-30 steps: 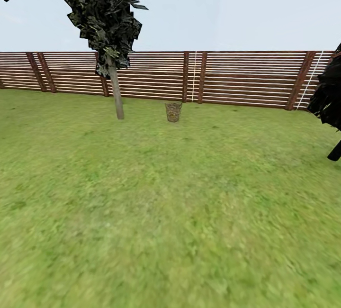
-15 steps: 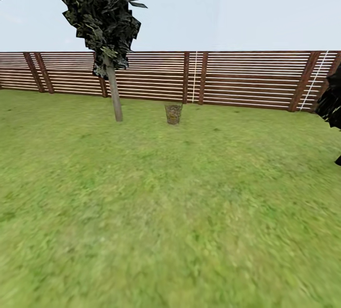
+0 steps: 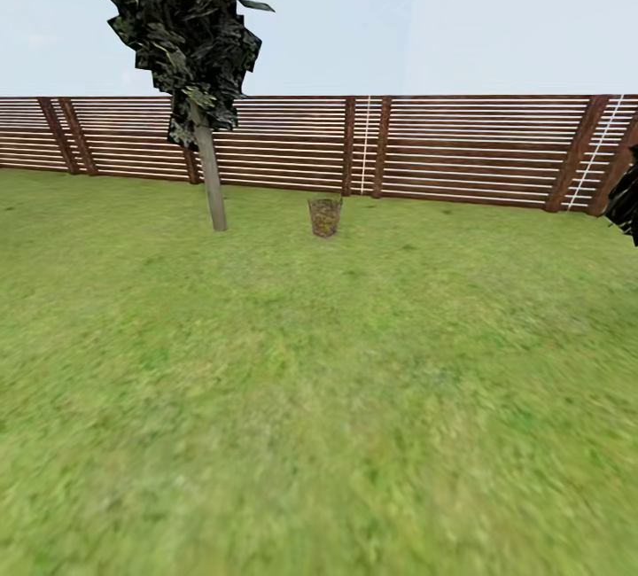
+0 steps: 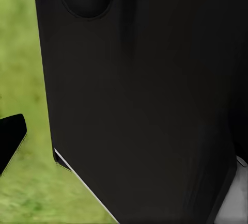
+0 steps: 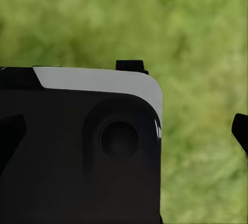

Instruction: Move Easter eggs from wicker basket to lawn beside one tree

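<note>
The wicker basket stands far off on the lawn, just before the fence. Yellowish patches show through its weave, too small to tell apart as Easter eggs. A tree with a pale straight trunk and dark speckled foliage rises a short way left of the basket. In the left wrist view a dark fingertip shows over grass beside a black part of my body. Two more dark fingertips show in the right wrist view beside a black and white housing. The right view shows its jaws open.
A brown horizontal-slat fence closes the garden behind the basket and tree. Dark foliage of another tree pokes in at the right edge. Open grass stretches from me to the basket.
The whole view has shifted: the tree slid slightly left, the basket sits a little lower and larger, and the dark tree at the right has mostly left the picture. The camera moved, not the things.
</note>
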Controlling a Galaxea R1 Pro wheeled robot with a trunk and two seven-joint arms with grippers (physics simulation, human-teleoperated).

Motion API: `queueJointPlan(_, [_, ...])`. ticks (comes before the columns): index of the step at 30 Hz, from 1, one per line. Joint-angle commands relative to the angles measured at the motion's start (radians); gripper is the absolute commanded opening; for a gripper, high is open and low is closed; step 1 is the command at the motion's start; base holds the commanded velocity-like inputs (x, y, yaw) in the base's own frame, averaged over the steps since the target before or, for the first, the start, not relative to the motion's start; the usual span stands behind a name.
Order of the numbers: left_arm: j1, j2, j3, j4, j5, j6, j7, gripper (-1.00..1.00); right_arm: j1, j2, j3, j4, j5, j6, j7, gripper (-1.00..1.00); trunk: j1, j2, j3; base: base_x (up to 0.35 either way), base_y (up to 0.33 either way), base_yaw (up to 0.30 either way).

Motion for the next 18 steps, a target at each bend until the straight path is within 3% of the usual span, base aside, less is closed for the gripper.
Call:
queueJointPlan(1, [0.000,0.000,0.002,0.000,0.001,-0.002,0.000,1.00,-0.001,0.000,-0.004,0.001,0.003,-0.003,0.003,1.00,0.001,0.000,-0.001,0.337,0.000,0.000])
queueJointPlan(18, [0.000,0.000,0.002,0.000,0.001,-0.002,0.000,1.00,-0.001,0.000,-0.004,0.002,0.007,-0.003,0.003,1.00,0.001,0.000,-0.001,0.337,0.000,0.000])
